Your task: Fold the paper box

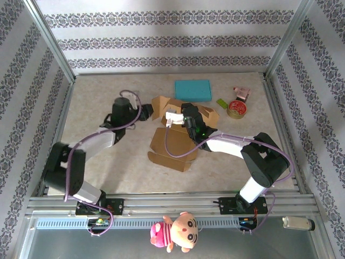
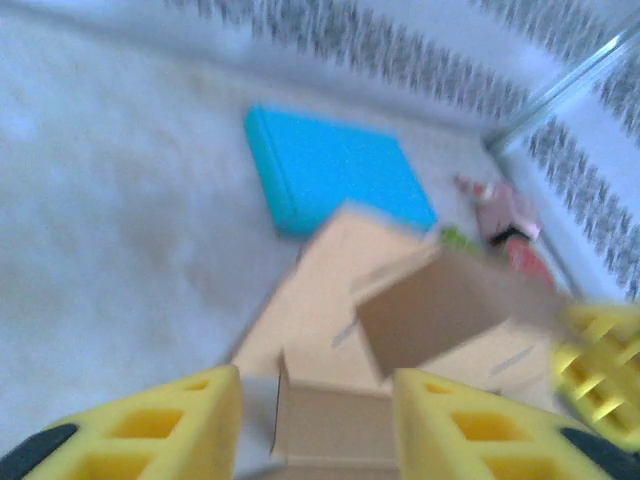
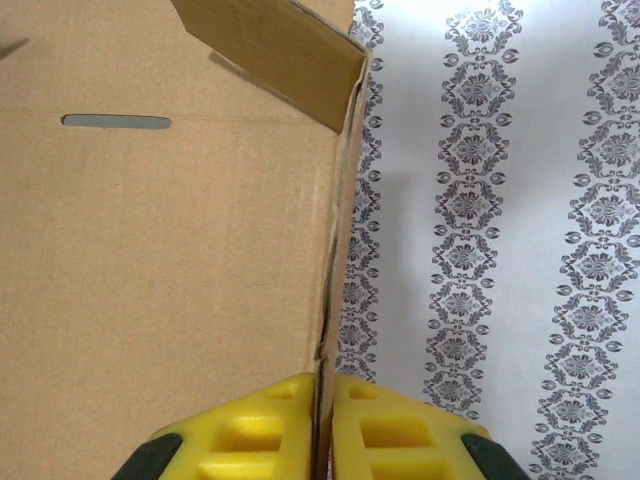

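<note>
A: Visibility?
B: Left wrist view blurred; past the blue pad (image 2: 335,172) only pink and green smears, not identifiable. Top view: right arm lying over the middle of the paper box (image 1: 171,144), fingertips there impossible to make out. Right wrist view: box cut off at the left and top edges.
A: Grip state, box position?
B: Right gripper (image 3: 325,428) pinching the edge of an upright box wall, pads pressed onto the cardboard from both sides. Left gripper (image 2: 315,432) spread wide, a low flap lying between the fingers, contact unclear. Box near table centre, flaps raised, between the two arms. Blue pad just behind it, tape roll (image 1: 236,108) off to the right.
</note>
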You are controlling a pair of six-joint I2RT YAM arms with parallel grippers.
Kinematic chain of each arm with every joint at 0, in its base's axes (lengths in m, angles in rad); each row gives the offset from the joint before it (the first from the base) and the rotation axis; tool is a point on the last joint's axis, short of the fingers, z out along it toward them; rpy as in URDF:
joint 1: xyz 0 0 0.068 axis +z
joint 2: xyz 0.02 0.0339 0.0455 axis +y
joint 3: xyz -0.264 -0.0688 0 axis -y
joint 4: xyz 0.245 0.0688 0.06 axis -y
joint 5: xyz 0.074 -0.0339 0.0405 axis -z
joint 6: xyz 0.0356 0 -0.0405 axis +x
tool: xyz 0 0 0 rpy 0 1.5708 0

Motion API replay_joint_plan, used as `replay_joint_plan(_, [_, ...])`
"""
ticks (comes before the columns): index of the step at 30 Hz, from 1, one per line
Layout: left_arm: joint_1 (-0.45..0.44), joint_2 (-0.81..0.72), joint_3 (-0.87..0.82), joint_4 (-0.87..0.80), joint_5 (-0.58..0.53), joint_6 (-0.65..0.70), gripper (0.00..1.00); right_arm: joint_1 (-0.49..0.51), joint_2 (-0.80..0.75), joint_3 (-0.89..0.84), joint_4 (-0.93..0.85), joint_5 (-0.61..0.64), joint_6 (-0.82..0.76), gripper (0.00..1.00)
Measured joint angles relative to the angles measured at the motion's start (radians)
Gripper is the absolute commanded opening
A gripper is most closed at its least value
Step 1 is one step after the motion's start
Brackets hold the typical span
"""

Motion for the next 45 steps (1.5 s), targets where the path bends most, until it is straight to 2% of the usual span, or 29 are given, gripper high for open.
replay_joint_plan(3, [0.035,0.009,0.122,-0.119,0.042,0.15,0.55,0.0,0.0,-0.002,0.003,0.004,-0.009,0.13])
replay_joint_plan(6, [0.053,0.099,0.234,-0.243,0.101,0.282,0.55,0.001,0.0,-0.002,0.009,0.008,-0.027,0.13])
replay_joint_plan(11, [0.058,0.248,0.308,-0.386,0.19,0.415,0.54,0.003,-0.002,-0.002,0.017,0.011,-0.051,0.13])
replay_joint_plan(13, [0.058,0.292,0.325,-0.424,0.212,0.443,0.48,0.008,-0.002,-0.002,0.02,0.014,-0.058,0.13])
replay_joint_plan(16, [0.058,0.332,0.341,-0.444,0.229,0.453,0.31,0.014,-0.003,-0.002,0.026,0.021,-0.062,0.13])
replay_joint_plan(19, [0.058,0.347,0.345,-0.446,0.265,0.432,0.16,0.016,-0.003,-0.002,0.034,0.031,-0.069,0.12])
replay_joint_plan(23, [0.047,0.342,0.328,-0.401,0.32,0.357,0.1,0.016,-0.003,-0.002,0.049,0.05,-0.077,0.12])
replay_joint_plan(26, [0.022,0.322,0.29,-0.379,0.315,0.286,0.05,0.016,-0.002,-0.002,0.063,0.069,-0.077,0.13])
replay_joint_plan(29, [-0.013,0.304,0.274,-0.378,0.281,0.218,0.04,0.016,0.005,-0.002,0.088,0.092,-0.082,0.12])
replay_joint_plan(34, [-0.078,0.253,0.254,-0.378,0.15,0.13,0.02,0.029,0.052,0.0,0.174,0.147,-0.104,0.11])
replay_joint_plan(38, [-0.1,0.21,0.241,-0.363,0.071,0.065,0.0,0.041,0.113,0.006,0.285,0.179,-0.121,0.16])
replay_joint_plan(45, [-0.101,0.218,0.124,-0.137,0.01,-0.041,0.0,0.065,0.207,0.005,0.414,0.199,-0.107,0.17])
